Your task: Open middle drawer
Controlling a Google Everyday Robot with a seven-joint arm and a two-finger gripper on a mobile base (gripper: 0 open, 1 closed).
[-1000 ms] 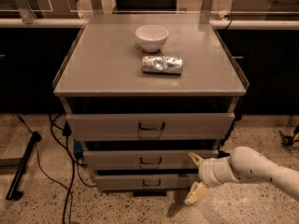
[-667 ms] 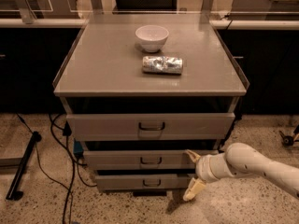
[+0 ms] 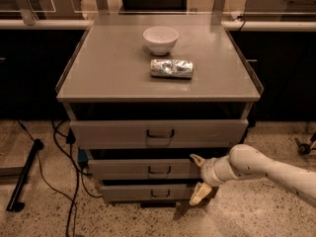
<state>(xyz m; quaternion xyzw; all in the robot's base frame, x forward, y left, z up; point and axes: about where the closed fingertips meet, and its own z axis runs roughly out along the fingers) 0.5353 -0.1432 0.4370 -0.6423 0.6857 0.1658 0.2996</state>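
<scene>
The grey cabinet has three drawers. The middle drawer point(image 3: 133, 169) is a low wide grey front with a small dark bar handle point(image 3: 159, 170) at its centre. It sits between the tall top drawer point(image 3: 113, 133) and the small bottom drawer point(image 3: 131, 192). My gripper point(image 3: 197, 177) is on a white arm coming in from the right. It is open, with one finger point(image 3: 197, 159) at the middle drawer's right end and the other point(image 3: 199, 194) down by the bottom drawer. It is to the right of the handle and holds nothing.
A white bowl point(image 3: 160, 39) and a crushed silver can point(image 3: 171, 68) lie on the cabinet top point(image 3: 98, 68). Black cables point(image 3: 69, 181) and a dark bar point(image 3: 22, 177) lie on the speckled floor at the left. Dark counters stand behind.
My gripper has moved left, closer to the drawer fronts, and its upper finger now reaches the middle drawer's right end. The drawers have not moved.
</scene>
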